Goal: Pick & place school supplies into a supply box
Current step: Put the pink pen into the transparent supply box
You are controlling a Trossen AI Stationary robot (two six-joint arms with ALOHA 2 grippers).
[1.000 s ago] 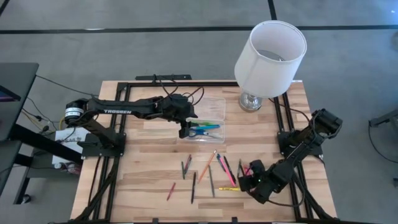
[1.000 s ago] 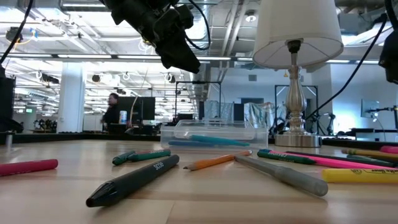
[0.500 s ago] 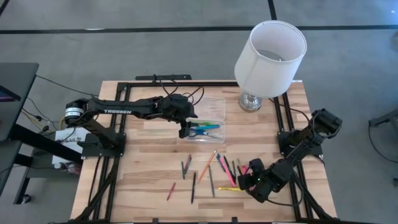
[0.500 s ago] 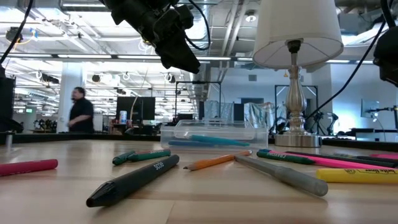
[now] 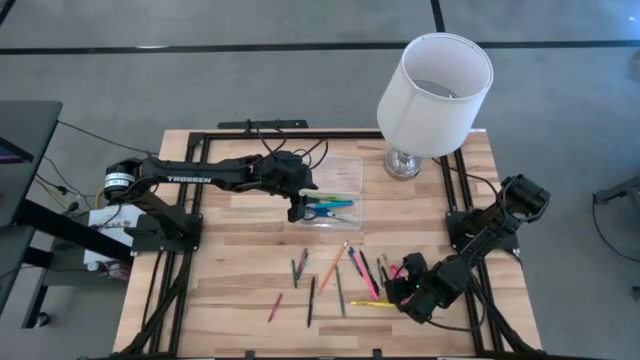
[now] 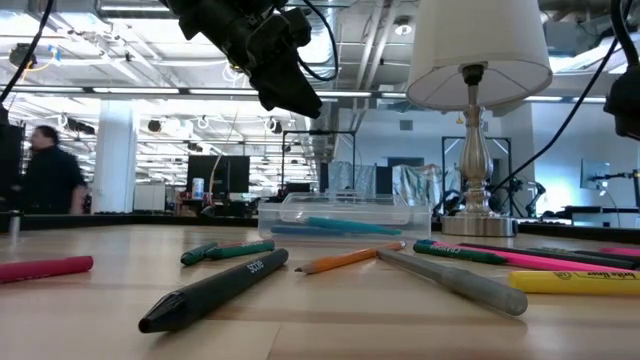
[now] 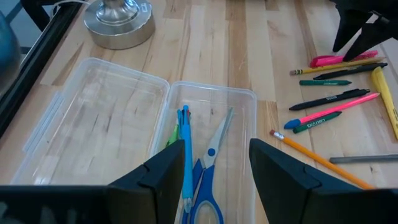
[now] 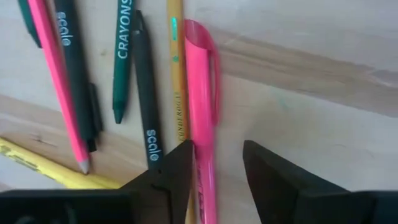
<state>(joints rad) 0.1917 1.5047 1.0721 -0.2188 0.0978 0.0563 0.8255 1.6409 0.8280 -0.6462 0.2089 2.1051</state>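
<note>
The light wooden slatted worktop (image 5: 240,265) is seen from straight overhead. It is viewed level from its edge. Wrist views are close; both show the pink highlighter (image 8: 202,118).

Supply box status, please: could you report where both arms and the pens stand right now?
Left pincer open, hovering over supply box; scissors inside. Right pincer open, straddling pink highlighter on the table. Nothing blocking.

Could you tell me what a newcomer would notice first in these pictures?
Probably the big white lamp at the table's far right corner, towering over everything. Next, the scatter of coloured pens and pencils on the near side, where the right gripper hovers open over a pink marker, and the clear supply box under the left gripper.
</note>
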